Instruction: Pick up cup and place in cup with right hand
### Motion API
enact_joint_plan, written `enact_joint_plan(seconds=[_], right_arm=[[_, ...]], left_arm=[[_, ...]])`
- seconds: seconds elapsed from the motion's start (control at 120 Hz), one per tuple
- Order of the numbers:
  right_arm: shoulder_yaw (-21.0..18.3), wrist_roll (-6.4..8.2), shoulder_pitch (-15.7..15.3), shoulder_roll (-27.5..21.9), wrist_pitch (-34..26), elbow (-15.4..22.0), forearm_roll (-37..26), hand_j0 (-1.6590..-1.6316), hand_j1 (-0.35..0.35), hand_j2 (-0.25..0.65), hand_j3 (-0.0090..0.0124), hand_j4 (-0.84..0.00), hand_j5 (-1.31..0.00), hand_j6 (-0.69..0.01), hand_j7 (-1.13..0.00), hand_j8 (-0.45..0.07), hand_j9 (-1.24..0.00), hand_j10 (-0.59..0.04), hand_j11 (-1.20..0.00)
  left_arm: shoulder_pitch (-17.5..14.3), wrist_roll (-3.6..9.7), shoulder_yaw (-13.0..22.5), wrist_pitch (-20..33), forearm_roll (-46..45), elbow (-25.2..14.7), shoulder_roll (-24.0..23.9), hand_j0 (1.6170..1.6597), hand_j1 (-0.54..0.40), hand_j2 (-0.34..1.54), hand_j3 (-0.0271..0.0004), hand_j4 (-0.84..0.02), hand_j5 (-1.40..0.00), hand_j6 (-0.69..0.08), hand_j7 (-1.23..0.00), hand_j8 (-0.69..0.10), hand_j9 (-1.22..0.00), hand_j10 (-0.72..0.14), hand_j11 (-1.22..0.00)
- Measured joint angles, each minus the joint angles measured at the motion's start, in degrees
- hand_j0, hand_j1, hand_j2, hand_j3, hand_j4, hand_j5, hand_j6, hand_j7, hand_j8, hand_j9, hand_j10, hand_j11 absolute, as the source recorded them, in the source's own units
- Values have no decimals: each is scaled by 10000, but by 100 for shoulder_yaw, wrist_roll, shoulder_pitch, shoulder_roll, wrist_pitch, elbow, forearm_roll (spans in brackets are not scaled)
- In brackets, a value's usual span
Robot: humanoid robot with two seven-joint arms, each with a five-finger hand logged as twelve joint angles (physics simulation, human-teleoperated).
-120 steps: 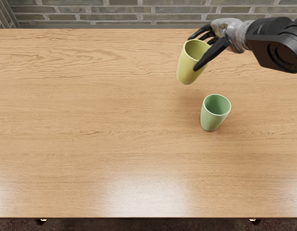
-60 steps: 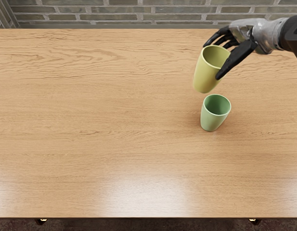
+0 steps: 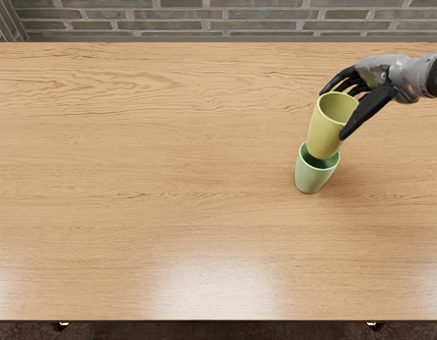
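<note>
Nearer and farther right than in the earlier frame, the yellow cup (image 3: 324, 133) has its base at the mouth of the green cup (image 3: 312, 180), which stands unmoved on the table (image 3: 168, 184), though I can't tell whether they touch. Just beyond, the right hand (image 3: 372, 73) reaches leftward from the right edge, half closed around the yellow cup, thumb (image 3: 368, 113) along its near right side, the other fingers curving over its far side.
</note>
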Motion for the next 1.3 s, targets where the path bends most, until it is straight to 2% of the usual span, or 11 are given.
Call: enact_joint_plan(seconds=[0.308, 1.008, 1.133, 1.192, 1.3], right_arm=[[10, 1, -172, 14, -33, -24, -157, -16555, 1598, 2944, -1, -4312, -7573, -2893, -7197, -2375, -7600, -3661, -7235], [69, 1, -328, 218, -107, -114, -178, -16560, 1611, 2740, -2, -4345, -7212, -2973, -6878, -2474, -7260, -3721, -6914], [72, 2, -334, 254, -111, -131, -177, -16570, 1511, 2088, 3, -4177, -6449, -3112, -6198, -2703, -6506, -3903, -6229], [73, 2, -335, 263, -114, -142, -169, -16574, 1128, 1510, 0, -3839, -5743, -3042, -5560, -2739, -5787, -3633, -5579], [74, 2, -340, 271, -116, -160, -158, -16577, 237, 727, 0, -3112, -4484, -2648, -4374, -2468, -4509, -2992, -4386]], left_arm=[[0, 0, 0, 0, 0, 0, 0, 16581, 3490, 0, -1, -2, 0, -2, 0, -1, 0, -1, 0], [0, 0, 0, 0, 0, 0, 0, 16581, 3490, 0, -1, -2, 0, -2, 0, -2, 0, -1, 0], [0, 0, 0, 0, 0, 0, 0, 16581, 3490, 0, -1, -2, 0, -2, 0, -2, 0, -1, 0], [0, 1, 0, 0, 0, 0, 0, 16581, 3490, 0, -1, -2, 0, -2, 0, -2, 0, -1, 0], [0, 0, 0, 0, 0, 0, 0, 16581, 3490, 0, -1, -2, -1, -2, 0, -2, 0, -1, 0]])
